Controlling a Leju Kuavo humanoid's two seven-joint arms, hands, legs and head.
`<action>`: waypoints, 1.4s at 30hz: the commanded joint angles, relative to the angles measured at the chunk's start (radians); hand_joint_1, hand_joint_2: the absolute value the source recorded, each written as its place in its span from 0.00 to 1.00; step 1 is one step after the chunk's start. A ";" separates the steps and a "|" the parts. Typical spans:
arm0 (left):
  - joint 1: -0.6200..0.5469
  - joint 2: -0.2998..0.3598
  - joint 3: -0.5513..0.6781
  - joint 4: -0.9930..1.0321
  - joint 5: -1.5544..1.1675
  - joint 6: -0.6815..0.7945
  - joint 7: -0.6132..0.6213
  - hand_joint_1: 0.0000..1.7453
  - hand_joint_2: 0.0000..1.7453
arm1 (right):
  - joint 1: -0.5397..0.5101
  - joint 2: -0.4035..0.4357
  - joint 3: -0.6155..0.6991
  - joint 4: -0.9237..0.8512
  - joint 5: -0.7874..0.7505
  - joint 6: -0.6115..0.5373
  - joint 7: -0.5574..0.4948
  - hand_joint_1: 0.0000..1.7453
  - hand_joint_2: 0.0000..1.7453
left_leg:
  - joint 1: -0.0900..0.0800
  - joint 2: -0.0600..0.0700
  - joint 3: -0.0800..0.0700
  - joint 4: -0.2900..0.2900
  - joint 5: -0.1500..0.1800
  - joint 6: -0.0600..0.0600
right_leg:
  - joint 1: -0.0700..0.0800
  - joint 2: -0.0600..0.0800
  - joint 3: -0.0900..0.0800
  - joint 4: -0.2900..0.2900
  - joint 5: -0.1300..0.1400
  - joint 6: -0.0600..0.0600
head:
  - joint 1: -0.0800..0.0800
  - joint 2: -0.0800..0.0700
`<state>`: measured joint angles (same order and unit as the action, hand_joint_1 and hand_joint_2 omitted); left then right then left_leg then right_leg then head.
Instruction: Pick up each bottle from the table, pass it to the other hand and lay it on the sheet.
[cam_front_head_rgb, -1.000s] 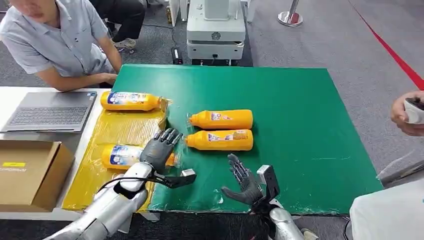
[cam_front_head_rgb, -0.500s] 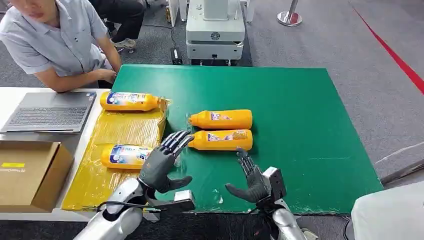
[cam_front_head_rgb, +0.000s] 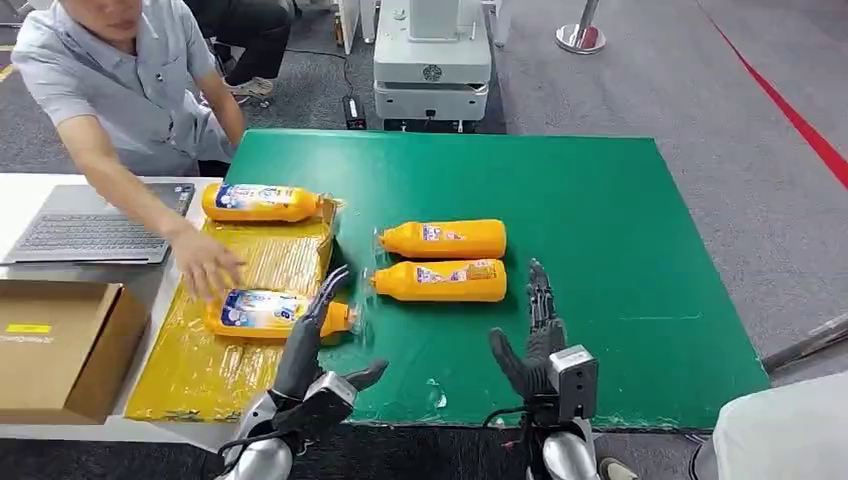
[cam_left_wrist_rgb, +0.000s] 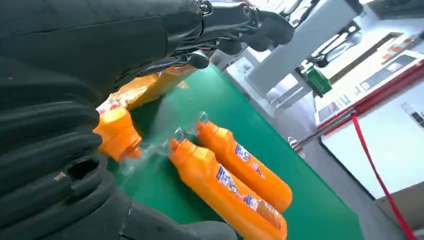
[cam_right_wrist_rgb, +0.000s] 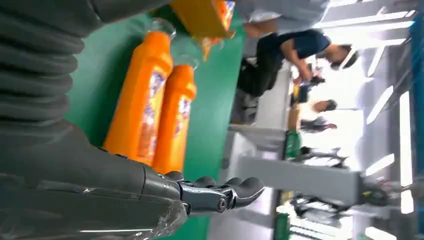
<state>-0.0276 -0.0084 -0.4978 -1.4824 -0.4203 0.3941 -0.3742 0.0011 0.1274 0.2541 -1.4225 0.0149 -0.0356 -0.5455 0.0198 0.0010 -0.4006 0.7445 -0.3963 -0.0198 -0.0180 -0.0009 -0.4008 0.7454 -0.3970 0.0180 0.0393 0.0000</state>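
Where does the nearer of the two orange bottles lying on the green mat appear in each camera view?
Head view: nearer orange bottle at centre, ahead of the right hand.
Left wrist view: the lower, larger bottle, running toward the bottom edge.
Right wrist view: the left bottle of the pair.
Shared landmark: the second orange bottle lying parallel beside it on the green mat.

Two orange bottles (cam_right_wrist_rgb: 150, 107) side by side on green mat (cam_right_wrist_rgb: 97, 82); empty right hand (cam_right_wrist_rgb: 150, 192) nearby

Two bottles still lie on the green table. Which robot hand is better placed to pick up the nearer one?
Probably the right robot hand: it is open, just in front of the nearer bottle. The left robot hand sits beside the yellow sheet.
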 joint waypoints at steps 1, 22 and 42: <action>-0.020 -0.023 0.018 -0.026 0.073 -0.014 -0.020 0.00 1.00 | -0.024 0.001 0.016 -0.022 -0.016 -0.045 0.025 0.00 0.00 | 0.000 0.000 0.000 0.000 0.000 0.000 | 0.000 0.000 0.000 0.000 0.000 0.000 | -0.003 0.000; 0.034 -0.025 0.001 -0.078 0.107 -0.016 -0.002 0.00 1.00 | 0.037 -0.087 0.048 -0.145 0.333 -0.383 -0.036 0.00 0.00 | 0.000 0.000 0.000 0.000 0.000 0.000 | 0.000 0.000 0.000 0.000 0.000 0.000 | -0.003 0.000; 0.143 -0.034 0.022 -0.159 0.080 0.009 0.002 0.00 1.00 | 0.180 -0.082 -0.015 -0.298 0.216 -0.270 -0.051 0.00 0.00 | 0.000 0.000 0.000 0.000 0.000 0.000 | 0.000 0.000 0.000 0.000 0.000 0.000 | -0.002 0.000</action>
<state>0.0739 -0.0282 -0.4932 -1.5568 -0.3696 0.3887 -0.3655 0.1097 0.0374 0.2876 -1.5908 0.2964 -0.3399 -0.5882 0.0198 0.0010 -0.4006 0.7445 -0.3963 -0.0198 -0.0180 -0.0009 -0.4008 0.7454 -0.3970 0.0180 0.0378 0.0000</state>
